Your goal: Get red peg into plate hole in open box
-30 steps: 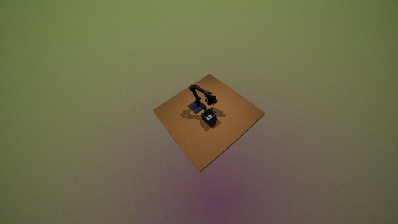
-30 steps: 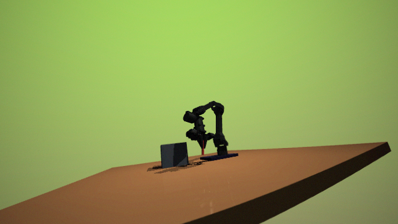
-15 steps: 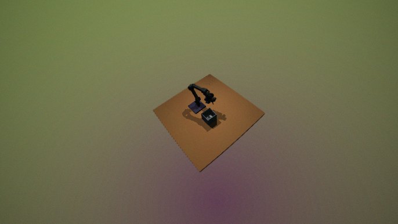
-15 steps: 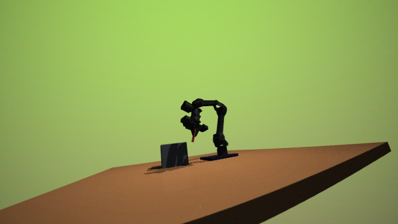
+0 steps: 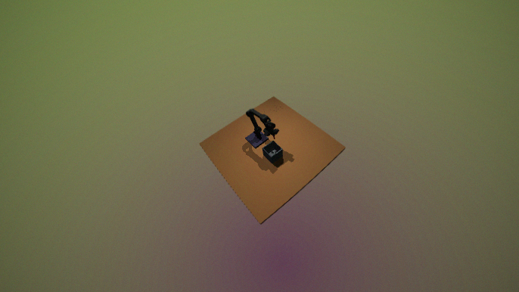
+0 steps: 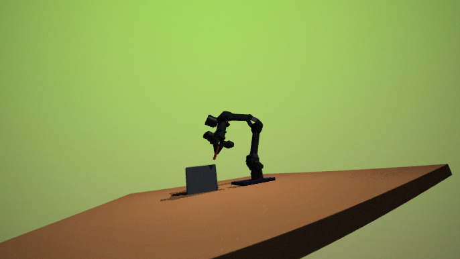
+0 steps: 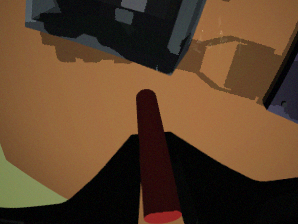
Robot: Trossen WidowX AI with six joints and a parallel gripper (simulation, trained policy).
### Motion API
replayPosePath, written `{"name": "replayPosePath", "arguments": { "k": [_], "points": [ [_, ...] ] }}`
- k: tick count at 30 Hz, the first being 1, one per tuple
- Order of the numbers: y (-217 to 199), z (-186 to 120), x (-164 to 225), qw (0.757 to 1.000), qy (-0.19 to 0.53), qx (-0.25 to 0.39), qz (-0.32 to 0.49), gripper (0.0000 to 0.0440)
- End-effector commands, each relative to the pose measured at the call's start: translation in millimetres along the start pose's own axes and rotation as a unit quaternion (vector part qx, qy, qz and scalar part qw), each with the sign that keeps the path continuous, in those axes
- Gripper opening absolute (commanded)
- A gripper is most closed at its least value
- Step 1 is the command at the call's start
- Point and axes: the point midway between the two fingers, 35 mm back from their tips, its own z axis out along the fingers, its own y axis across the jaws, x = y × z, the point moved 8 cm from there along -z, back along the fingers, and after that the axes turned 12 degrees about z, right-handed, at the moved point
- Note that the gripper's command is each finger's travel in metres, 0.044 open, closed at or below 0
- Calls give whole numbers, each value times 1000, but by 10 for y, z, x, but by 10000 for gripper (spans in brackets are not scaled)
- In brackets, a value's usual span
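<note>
Red peg [image 6: 216, 153] [image 7: 152, 155] — clamped in claw [image 5: 274, 137] [image 6: 217, 152] [image 7: 151, 140], tilted | box [image 5: 273, 156] [image 6: 202, 179] [image 7: 186, 37] — below, peg outside it

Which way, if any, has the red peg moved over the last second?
Yes: the red peg has risen and shifted toward the box.
</note>
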Motion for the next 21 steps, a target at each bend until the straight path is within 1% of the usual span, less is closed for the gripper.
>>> {"name": "replayPosePath", "arguments": {
  "k": [1,10,21],
  "points": [
    [43,-17,-117,1000,-15,7,9,0],
    [144,12,-401,999,-33,28,32,0],
    [265,117,-708,997,-34,49,49,0]
  ]
}}
